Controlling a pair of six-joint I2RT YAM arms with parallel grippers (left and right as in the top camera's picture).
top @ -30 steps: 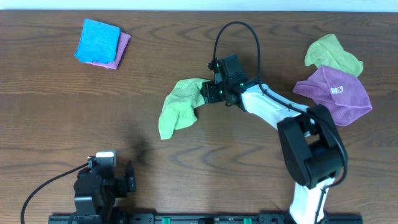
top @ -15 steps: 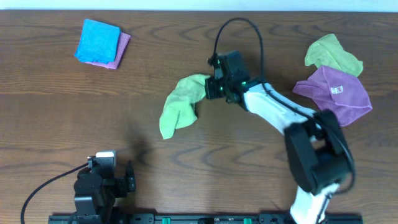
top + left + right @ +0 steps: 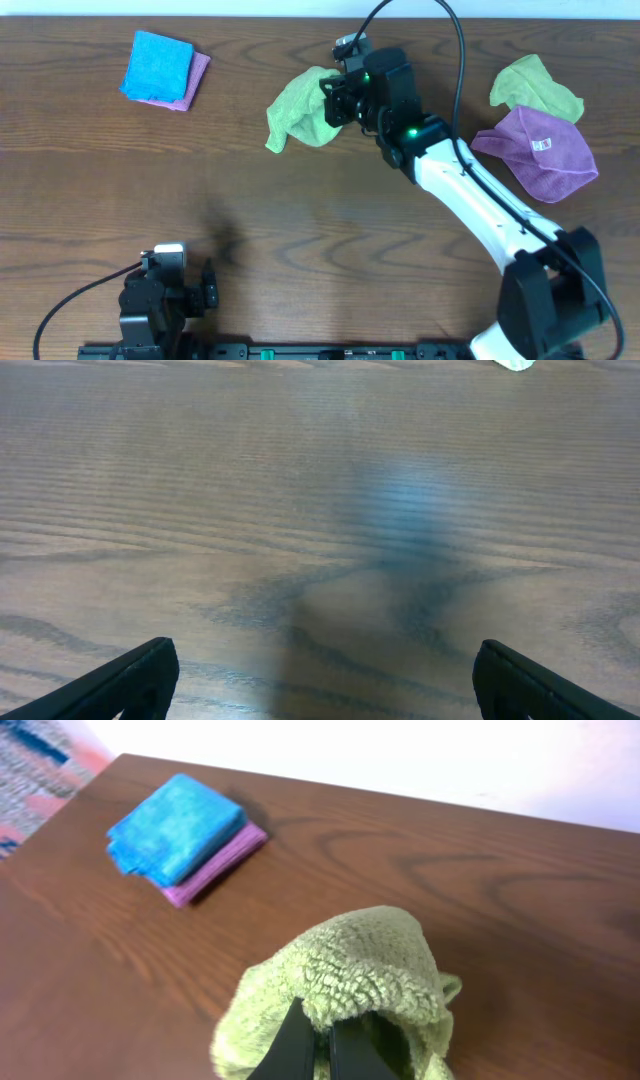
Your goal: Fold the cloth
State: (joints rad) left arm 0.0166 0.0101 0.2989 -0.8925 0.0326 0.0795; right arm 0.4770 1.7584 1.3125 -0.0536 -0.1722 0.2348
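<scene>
The cloth, lime green and fluffy, hangs bunched from my right gripper over the far middle of the table. In the right wrist view the cloth drapes over the two black fingers, and the right gripper is shut on a pinch of its fabric. My left gripper rests at the near left edge, far from the cloth. The left wrist view shows the left gripper open wide over bare wood with nothing between its fingers.
A folded blue cloth lies on a folded pink one at the far left. A second green cloth and a purple cloth with a white tag lie crumpled at the far right. The table top is dark wood.
The right gripper closed on the cloth, then lifted and carried it toward the table's far edge as the arm stretched out. The left arm stayed still.
</scene>
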